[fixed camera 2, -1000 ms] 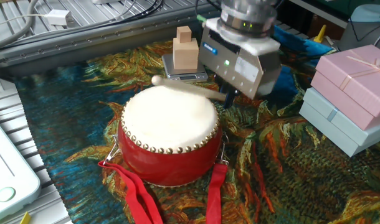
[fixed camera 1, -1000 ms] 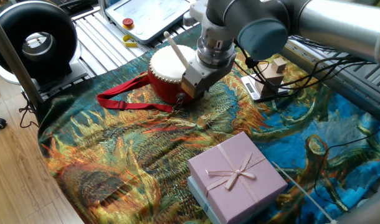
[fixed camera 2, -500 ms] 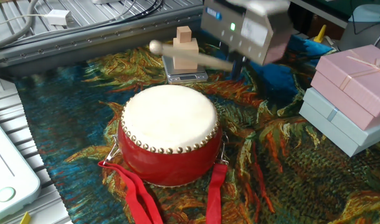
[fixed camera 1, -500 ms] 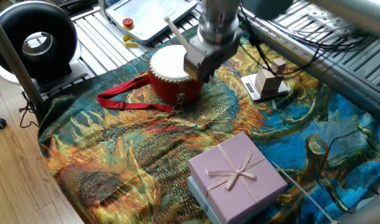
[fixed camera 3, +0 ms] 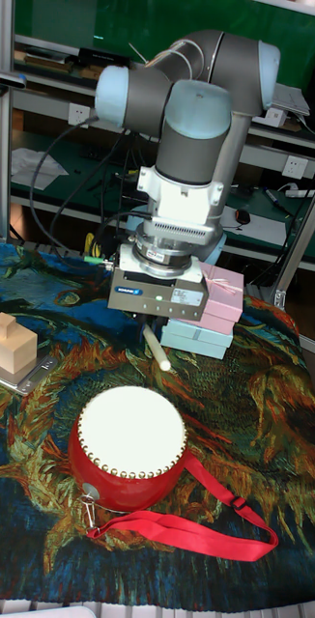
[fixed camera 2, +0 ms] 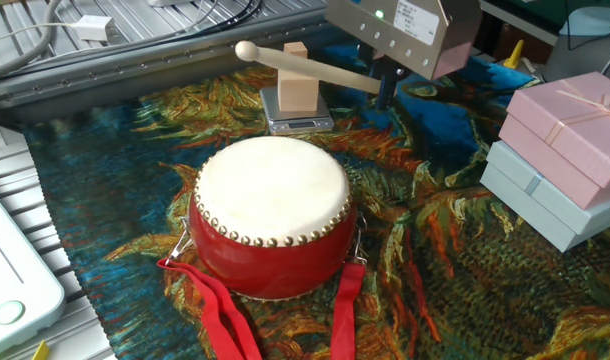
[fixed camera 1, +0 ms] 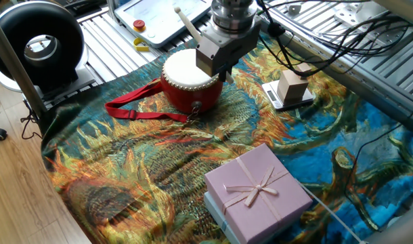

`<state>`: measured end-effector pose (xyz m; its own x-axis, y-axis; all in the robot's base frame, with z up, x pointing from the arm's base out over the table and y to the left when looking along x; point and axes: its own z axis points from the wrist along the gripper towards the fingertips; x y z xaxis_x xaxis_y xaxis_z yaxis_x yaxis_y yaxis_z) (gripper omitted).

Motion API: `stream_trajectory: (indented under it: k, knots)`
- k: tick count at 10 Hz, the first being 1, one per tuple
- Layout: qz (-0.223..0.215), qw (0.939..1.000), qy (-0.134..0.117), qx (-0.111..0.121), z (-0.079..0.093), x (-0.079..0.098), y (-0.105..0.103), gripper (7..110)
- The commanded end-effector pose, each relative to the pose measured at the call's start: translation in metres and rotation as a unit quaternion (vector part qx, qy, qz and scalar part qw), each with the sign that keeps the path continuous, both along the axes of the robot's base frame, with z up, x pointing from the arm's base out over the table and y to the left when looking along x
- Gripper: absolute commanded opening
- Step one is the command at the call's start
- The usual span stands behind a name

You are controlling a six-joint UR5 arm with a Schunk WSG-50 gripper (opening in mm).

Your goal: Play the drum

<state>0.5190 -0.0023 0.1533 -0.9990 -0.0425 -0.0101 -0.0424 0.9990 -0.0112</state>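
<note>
The drum (fixed camera 1: 183,73) is round, with a red body and cream skin, and stands on the patterned cloth; it also shows in the other fixed view (fixed camera 2: 273,200) and the tall view (fixed camera 3: 128,446). My gripper (fixed camera 1: 222,68) hangs above the drum's far-right edge, shut on a wooden drumstick (fixed camera 2: 305,68). The stick points out over the drum, its round tip raised well off the skin. In the tall view the gripper (fixed camera 3: 154,326) sits behind the drum with the drumstick (fixed camera 3: 158,351) slanting down toward it without touching. A red strap (fixed camera 1: 135,108) trails from the drum.
A black round fan (fixed camera 1: 37,42) stands at the left. Wooden blocks on a small scale (fixed camera 2: 297,88) sit to the right of the drum. A pink gift box on a pale blue one (fixed camera 1: 257,191) lies at the front right. Cables run along the rails at the right.
The gripper has risen with the drumstick. A second ago the stick was held lower over the drum skin; now its tip is lifted higher above it.
</note>
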Motion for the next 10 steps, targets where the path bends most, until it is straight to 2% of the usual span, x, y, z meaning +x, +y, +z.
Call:
stream_trajectory:
  k: [1,10]
  knots:
    - [-0.002,1.0000,-0.004,0.004,-0.003,0.012,0.002,7]
    - [-0.004,0.9998,-0.017,-0.007,-0.034,0.043,-0.004,7]
